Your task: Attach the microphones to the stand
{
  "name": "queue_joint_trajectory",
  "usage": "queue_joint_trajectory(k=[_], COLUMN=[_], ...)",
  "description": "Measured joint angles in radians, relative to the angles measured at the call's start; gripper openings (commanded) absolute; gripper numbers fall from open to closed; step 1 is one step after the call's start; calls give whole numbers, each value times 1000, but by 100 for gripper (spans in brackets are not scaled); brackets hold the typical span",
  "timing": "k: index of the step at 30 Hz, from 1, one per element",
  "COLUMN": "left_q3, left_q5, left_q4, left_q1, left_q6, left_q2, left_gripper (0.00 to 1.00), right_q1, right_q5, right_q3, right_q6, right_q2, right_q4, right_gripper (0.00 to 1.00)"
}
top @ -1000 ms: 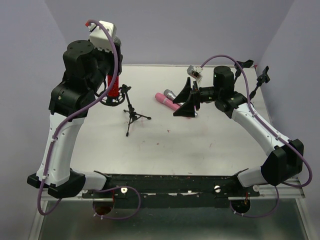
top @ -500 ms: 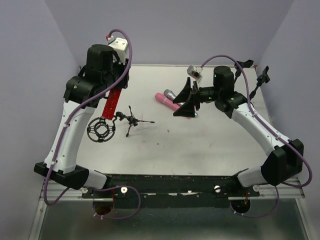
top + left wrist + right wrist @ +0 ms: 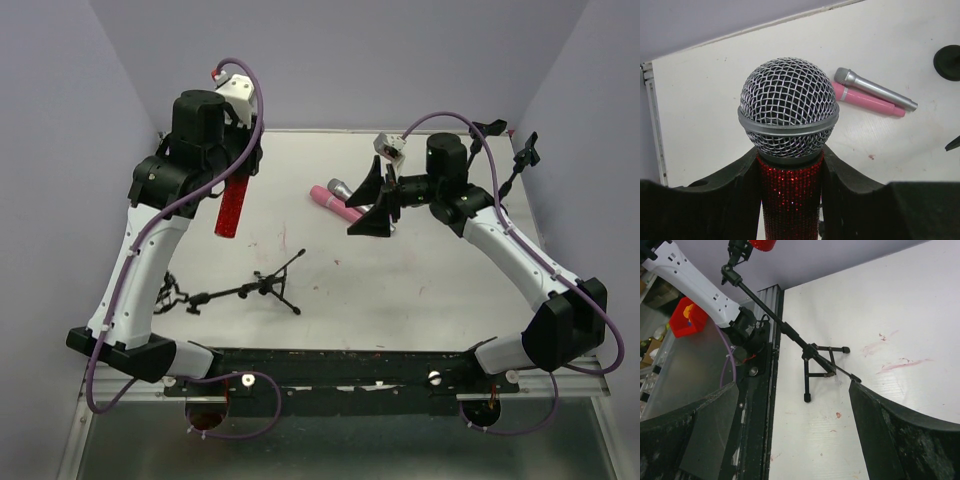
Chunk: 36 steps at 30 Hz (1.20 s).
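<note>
My left gripper [image 3: 240, 182] is shut on the glittery red microphone [image 3: 231, 210] and holds it in the air over the table's left side. In the left wrist view its silver mesh head [image 3: 788, 107] sticks out past the fingertips, with the left gripper [image 3: 790, 195] clamped on the red body. The black tripod stand [image 3: 250, 289] is tipping over near the front left, also seen in the right wrist view [image 3: 807, 347]. The pink microphone [image 3: 328, 199] and silver-grey microphone [image 3: 341, 188] lie side by side at mid-table. My right gripper [image 3: 372, 206] hovers open beside them, empty [image 3: 795, 440].
The stand's round shock mount [image 3: 171, 291] is in the air by the left arm's lower link. Two more thin black stands [image 3: 518, 160] rise at the back right corner. A black round base [image 3: 947, 61] shows at the right edge of the left wrist view.
The stand toppled from upright and now leans steeply toward the near left. My left gripper has moved down with the red microphone. The right arm has stayed put.
</note>
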<state>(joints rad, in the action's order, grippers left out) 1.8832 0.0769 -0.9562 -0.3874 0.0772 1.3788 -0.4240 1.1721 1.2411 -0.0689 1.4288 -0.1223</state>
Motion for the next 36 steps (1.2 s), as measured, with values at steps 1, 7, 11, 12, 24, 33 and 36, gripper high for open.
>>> queue_joint_trajectory(k=[1, 7, 11, 12, 24, 33, 36], left_q3=[0, -12, -69, -91, -520, -747, -758], left_q5=[-8, -84, -103, -105, -72, 138, 208], left_q4=[9, 68, 105, 111, 328, 448, 463], left_q1=[0, 0, 0, 0, 0, 0, 0], left_q6=[2, 26, 35, 37, 62, 70, 59], left_q2=[1, 1, -13, -23, -490, -913, -1015], left_gripper=[0, 0, 0, 0, 0, 0, 0], right_q1=[0, -85, -171, -188, -440, -699, -729], right_q5=[7, 42, 24, 12, -260, -409, -425], right_q3=[-3, -104, -142, -143, 95, 467, 594], right_q6=[18, 285, 443, 482, 942, 1073, 1042], right_q2=[0, 0, 32, 43, 252, 509, 633], right_q4=[-1, -64, -120, -132, -414, -622, -645], right_gripper=[100, 100, 100, 100, 100, 94, 93])
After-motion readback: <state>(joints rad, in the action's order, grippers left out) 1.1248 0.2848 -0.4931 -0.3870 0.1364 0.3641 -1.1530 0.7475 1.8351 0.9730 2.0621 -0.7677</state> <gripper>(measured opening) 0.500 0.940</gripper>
